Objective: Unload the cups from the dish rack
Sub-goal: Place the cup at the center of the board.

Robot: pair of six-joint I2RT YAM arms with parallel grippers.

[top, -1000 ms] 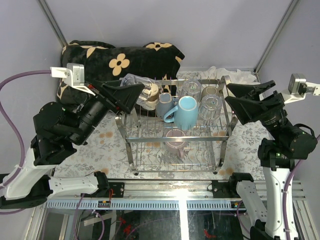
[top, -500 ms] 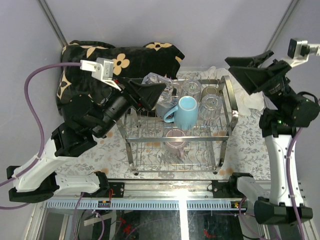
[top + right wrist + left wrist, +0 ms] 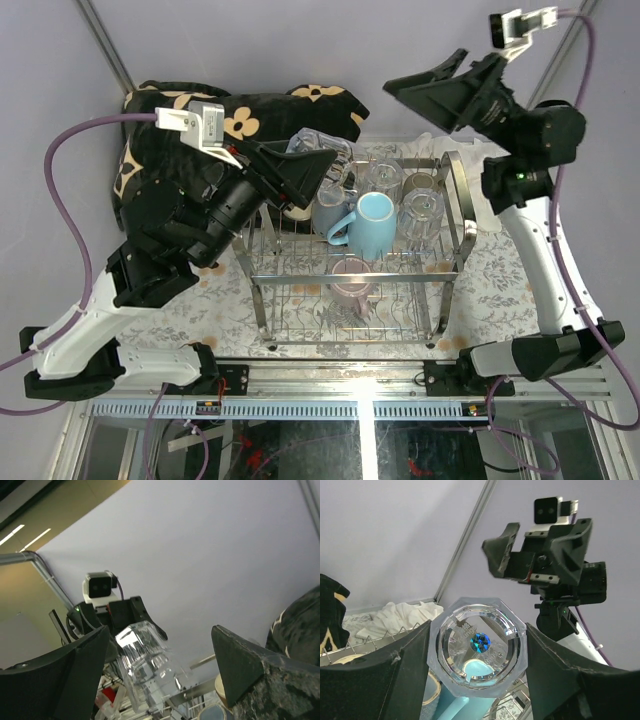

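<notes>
Here, the left gripper [image 3: 477,651] pinches a clear ribbed glass [image 3: 477,655], one black finger pressed against each side of it. The glass is colourless and thick-walled, with a faceted, eight-sided outline around a round inner ring, and a small blue sticker sits at the middle of the end facing the wrist (most likely the base). Its long axis runs along the line of the fingers, pointing straight out from the wrist, so from overhead it lies nearer to level than upright, with the far end aimed away from the arm and toward the right. It sits right at the fingertips, and the far left corner of the dish rack [image 3: 262,300] lies below them.

Just beyond the held glass, in the rack's upper tier, are a grey-blue mug [image 3: 328,212], a light blue mug [image 3: 375,222] and another ribbed glass [image 3: 421,212]. A pink-mauve mug [image 3: 352,280] sits in the lower tier.

The right gripper [image 3: 428,88] hangs high beyond the rack's far right corner, fingers spread wide and holding nothing.
</notes>
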